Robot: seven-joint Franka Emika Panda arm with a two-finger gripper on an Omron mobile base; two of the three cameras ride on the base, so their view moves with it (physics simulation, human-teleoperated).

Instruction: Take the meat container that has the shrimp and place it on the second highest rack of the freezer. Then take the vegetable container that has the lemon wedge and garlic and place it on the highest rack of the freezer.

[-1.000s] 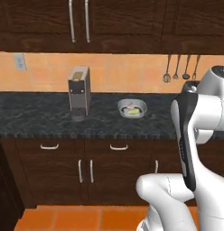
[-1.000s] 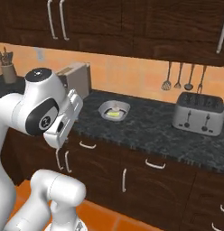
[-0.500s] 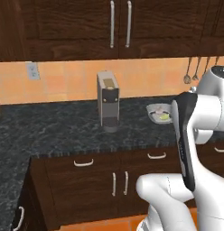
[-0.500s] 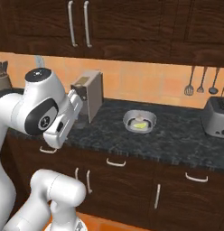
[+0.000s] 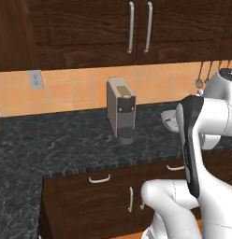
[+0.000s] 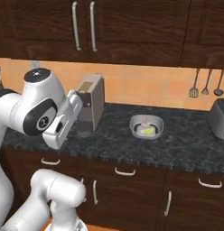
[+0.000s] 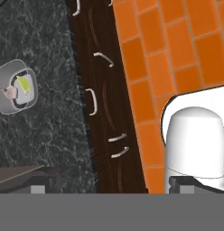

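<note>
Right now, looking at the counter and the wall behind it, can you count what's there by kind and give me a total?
Coffee machine: 1
Container with lemon wedge and garlic: 1
Toaster: 1
Hanging utensils: 4
Wall outlet: 1
Total: 8

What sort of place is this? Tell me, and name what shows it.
A home kitchen, by the look of it: a dark speckled counter over dark wood cabinets, a coffee machine standing on the counter, a toaster, and cooking utensils hanging on the orange tiled wall.
</note>
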